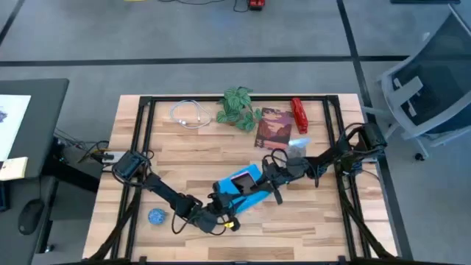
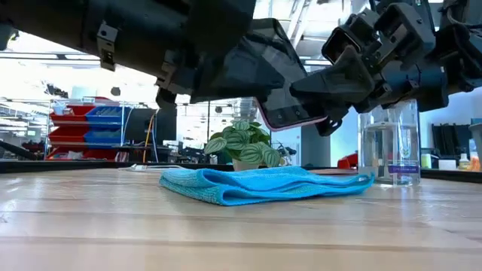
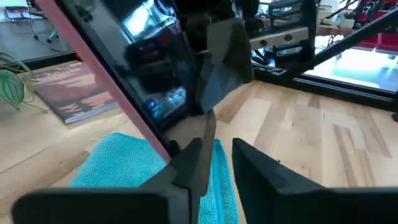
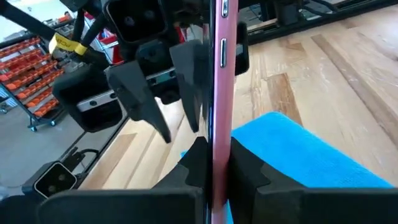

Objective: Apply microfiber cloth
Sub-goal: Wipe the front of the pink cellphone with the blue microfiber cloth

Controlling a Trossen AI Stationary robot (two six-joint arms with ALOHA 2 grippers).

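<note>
The microfiber cloth [image 2: 265, 184] lies rumpled mid-desk, toward the front edge; soft, light and limp, best pinched at a raised fold. Above it, the right hand [image 4: 214, 163] pinches a pink-edged phone [image 4: 219, 81], while the left hand [image 3: 217, 163] is spread.

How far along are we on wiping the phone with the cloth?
Done: the phone is lifted off the table, and the right gripper is shut on its pink edge. The microfiber cloth is spread on the table beneath it. In hand: the left gripper is at the phone, fingers open, nothing between them. Left: the cloth lies flat and ungrasped, so no wiping shows yet.
</note>
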